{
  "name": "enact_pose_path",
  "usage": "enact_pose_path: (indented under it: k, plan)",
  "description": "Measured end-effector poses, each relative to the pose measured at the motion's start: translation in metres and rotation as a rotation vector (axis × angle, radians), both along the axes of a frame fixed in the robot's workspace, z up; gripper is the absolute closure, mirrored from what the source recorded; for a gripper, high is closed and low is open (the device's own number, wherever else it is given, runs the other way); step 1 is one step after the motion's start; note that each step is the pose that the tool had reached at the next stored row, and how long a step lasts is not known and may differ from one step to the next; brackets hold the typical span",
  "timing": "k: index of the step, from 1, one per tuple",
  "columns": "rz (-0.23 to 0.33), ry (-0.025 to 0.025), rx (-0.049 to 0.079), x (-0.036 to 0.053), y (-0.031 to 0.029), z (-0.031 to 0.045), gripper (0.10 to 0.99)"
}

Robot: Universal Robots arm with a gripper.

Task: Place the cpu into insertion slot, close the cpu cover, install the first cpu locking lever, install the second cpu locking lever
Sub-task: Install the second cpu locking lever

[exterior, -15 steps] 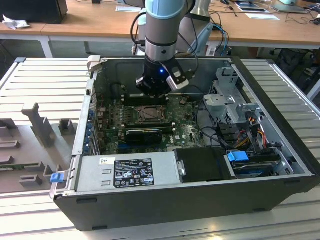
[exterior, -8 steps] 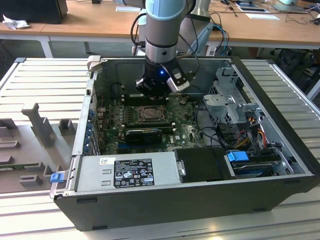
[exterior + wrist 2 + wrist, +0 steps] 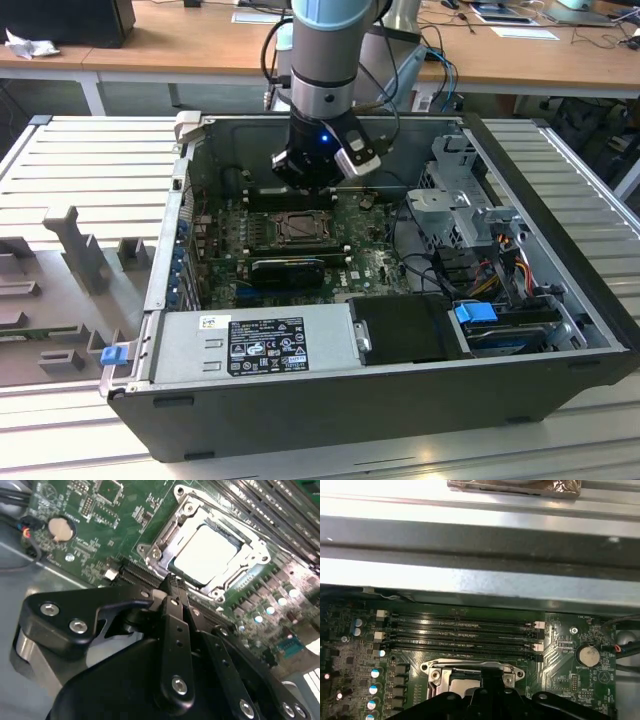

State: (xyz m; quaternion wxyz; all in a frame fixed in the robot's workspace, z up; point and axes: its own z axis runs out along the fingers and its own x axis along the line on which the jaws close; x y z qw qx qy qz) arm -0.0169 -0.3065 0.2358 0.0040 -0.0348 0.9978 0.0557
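Cpu (image 3: pixel 207 555) lies seated in the insertion slot (image 3: pixel 165 542), just beyond the narrow, empty claw (image 3: pixel 172 587).

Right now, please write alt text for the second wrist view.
The black gripper hangs close above the green motherboard, beside the insertion slot, where the silver cpu sits framed by the cpu cover.

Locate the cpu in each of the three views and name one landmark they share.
Exterior view: the cpu lies in the socket at mid-motherboard, just below the gripper.
Second wrist view: pale square inside the metal frame, beyond the gripper's tips.
First wrist view: a pale corner above the gripper.
Shared landmark: the memory slots beside the socket.
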Motion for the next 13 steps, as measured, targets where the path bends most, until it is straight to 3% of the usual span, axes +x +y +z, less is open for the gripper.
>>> enact_pose_path:
  k: [2,6,9,12,13]
  plan:
    - [0.000,0.0003,0.000,0.0000,-0.0001,0.0141,0.980]
    - [0.000,0.0005,0.000,0.0000,-0.0049,0.0150,0.980]
    - [0.000,0.0013,0.000,0.0000,-0.0327,0.0133,0.980]
    - [0.000,0.0047,0.000,0.0000,-0.0429,0.0115,0.980]
    - [0.000,0.0121,0.000,0.0000,-0.0481,0.0094,0.980]
